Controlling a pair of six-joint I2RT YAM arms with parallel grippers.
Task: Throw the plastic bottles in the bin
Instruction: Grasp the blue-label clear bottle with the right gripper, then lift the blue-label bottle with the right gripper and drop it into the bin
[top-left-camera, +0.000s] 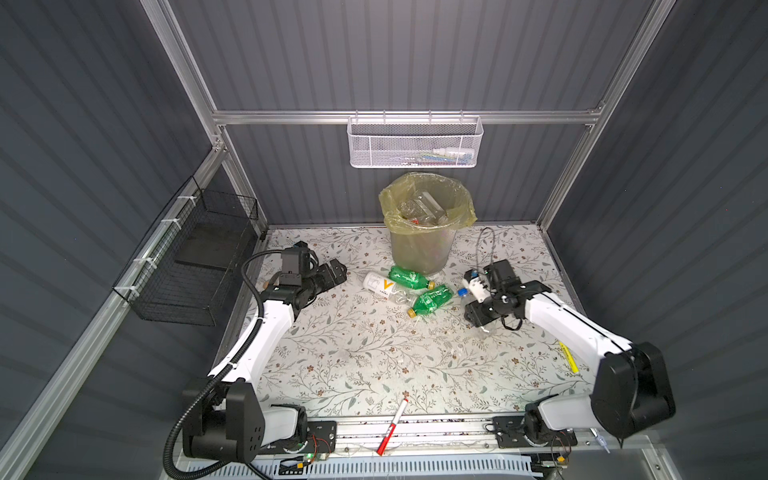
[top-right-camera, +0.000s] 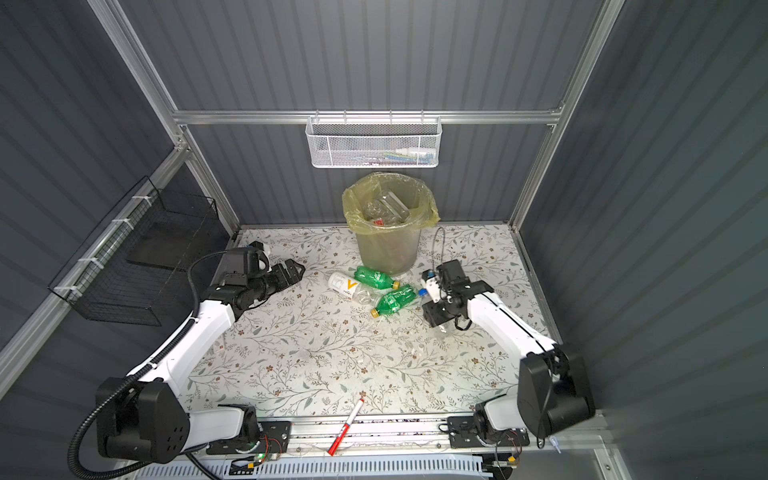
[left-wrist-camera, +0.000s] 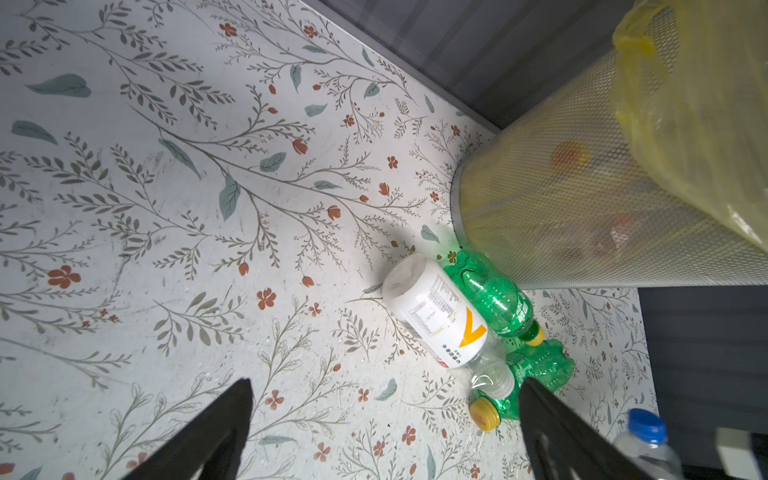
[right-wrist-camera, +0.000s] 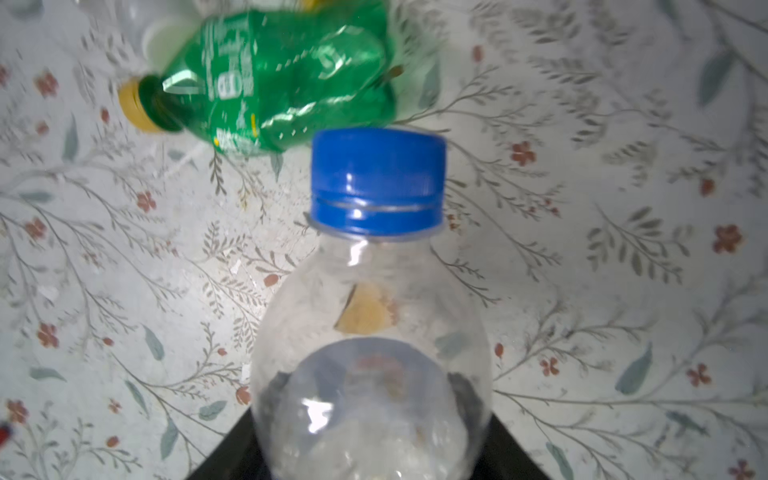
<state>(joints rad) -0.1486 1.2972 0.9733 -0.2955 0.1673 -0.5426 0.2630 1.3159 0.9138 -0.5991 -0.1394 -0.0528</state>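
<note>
The floral surface (top-left-camera: 353, 353) fills the lower middle of both top views. At its far edge, just above centre frame, stands the bin (top-left-camera: 420, 249), its yellow liner folded over the rim and several clear bottles (top-left-camera: 424, 208) lying inside.

The left hand (top-left-camera: 334, 272) hangs left of centre over the surface. The left wrist view shows its dark fingers (left-wrist-camera: 216, 428) spread wide with nothing between them. The right hand (top-left-camera: 476, 313), right of centre, is clamped on a blue-capped clear bottle (top-left-camera: 462, 293). In the right wrist view the blue-capped clear bottle (right-wrist-camera: 374, 332) sits between the black fingers. It is raised off the surface.

Three more bottles lie on their sides at the bin's foot in centre frame. A white-labelled bottle (top-left-camera: 380, 284) touches a green bottle (top-left-camera: 409, 277) that lies just beside the bin's base. A crushed green bottle (top-left-camera: 432, 300) lies between those two and the right hand. A red-and-white marker pen (top-left-camera: 392, 426) lies at bottom centre.
</note>
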